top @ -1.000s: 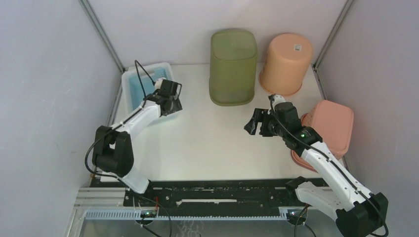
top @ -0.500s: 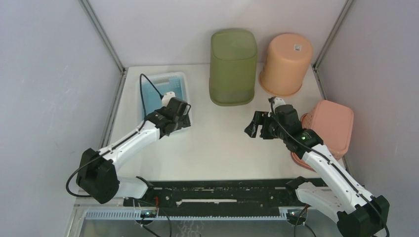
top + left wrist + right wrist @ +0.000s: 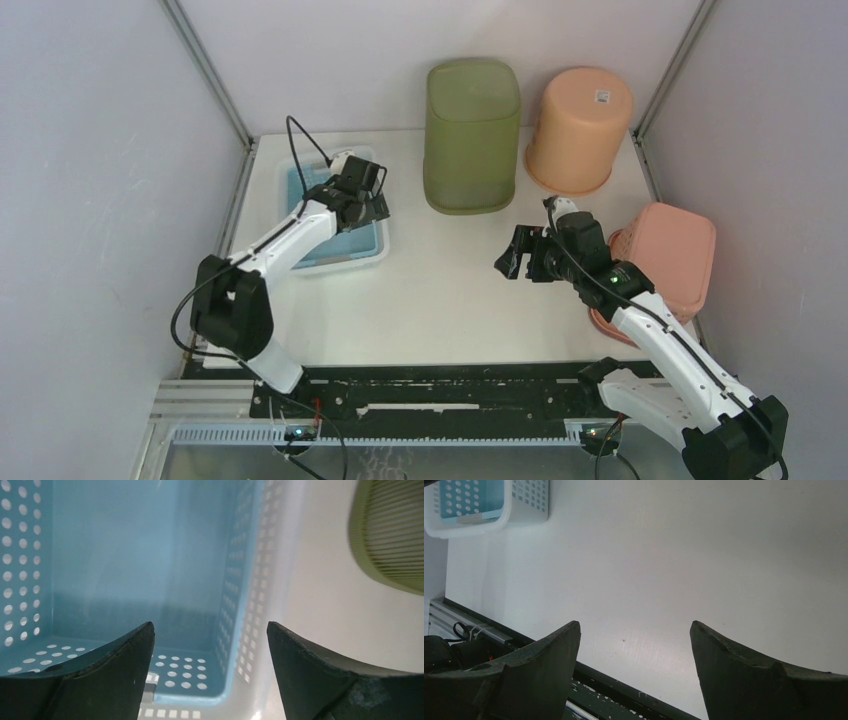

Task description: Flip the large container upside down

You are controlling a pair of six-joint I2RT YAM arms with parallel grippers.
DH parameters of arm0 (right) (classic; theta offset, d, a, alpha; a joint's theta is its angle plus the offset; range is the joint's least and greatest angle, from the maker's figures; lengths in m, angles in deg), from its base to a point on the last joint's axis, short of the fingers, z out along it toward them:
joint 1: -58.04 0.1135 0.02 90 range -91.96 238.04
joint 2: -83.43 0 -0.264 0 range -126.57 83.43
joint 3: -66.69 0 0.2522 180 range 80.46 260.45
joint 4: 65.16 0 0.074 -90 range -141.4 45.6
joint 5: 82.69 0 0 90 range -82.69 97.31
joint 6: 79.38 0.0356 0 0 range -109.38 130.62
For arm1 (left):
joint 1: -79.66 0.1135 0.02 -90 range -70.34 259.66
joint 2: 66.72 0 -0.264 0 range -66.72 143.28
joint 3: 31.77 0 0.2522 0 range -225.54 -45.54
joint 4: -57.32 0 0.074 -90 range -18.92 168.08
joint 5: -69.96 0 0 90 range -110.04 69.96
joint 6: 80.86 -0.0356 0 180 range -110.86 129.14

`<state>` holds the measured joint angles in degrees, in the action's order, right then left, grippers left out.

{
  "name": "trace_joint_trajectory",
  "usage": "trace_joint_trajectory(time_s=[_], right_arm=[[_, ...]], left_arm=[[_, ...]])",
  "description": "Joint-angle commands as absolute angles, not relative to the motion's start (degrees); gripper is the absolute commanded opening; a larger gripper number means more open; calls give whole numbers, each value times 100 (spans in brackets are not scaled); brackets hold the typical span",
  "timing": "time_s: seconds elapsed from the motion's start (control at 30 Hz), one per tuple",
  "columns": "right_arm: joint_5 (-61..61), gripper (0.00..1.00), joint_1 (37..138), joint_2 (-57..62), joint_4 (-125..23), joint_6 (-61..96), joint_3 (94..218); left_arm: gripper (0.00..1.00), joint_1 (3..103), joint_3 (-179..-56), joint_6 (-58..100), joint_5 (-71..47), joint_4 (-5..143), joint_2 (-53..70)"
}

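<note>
Bench [image 3: 440, 300] lies bare under the right hand [image 3: 508, 262], which hangs spread and empty, nearer than the green bin [image 3: 472, 135] and to its right. Left of that bin the blue perforated basket [image 3: 340, 262], seemingly the container meant, sits open side up. The left hand [image 3: 209, 627] is spread above its right wall, gripping nothing. Pinching one long wall and rolling it over should work best. Since a second ago the basket has slid toward the bin, and the left hand has widened.

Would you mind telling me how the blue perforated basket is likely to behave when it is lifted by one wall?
The blue basket is probably light: its thin walls are full of holes. Held by one wall it may flex and hang tilted. It looks empty, so nothing should spill.
</note>
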<state>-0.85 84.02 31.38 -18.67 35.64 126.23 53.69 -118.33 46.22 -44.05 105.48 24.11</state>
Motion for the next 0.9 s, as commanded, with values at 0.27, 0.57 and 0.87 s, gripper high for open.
trace_joint_trajectory(time_s=[0.27,0.57,0.87], right_arm=[[-286,89,8424,3143,-2130,3549,12606],[-344,89,8415,3099,-2170,3540,12606],[-379,89,8419,3013,-2244,3551,12600]], left_arm=[[83,5727,-12276,4464,-4246,10349,2877],[78,5833,-12275,4304,-4030,10191,3233],[68,5866,-12413,4185,-4235,10290,3622]])
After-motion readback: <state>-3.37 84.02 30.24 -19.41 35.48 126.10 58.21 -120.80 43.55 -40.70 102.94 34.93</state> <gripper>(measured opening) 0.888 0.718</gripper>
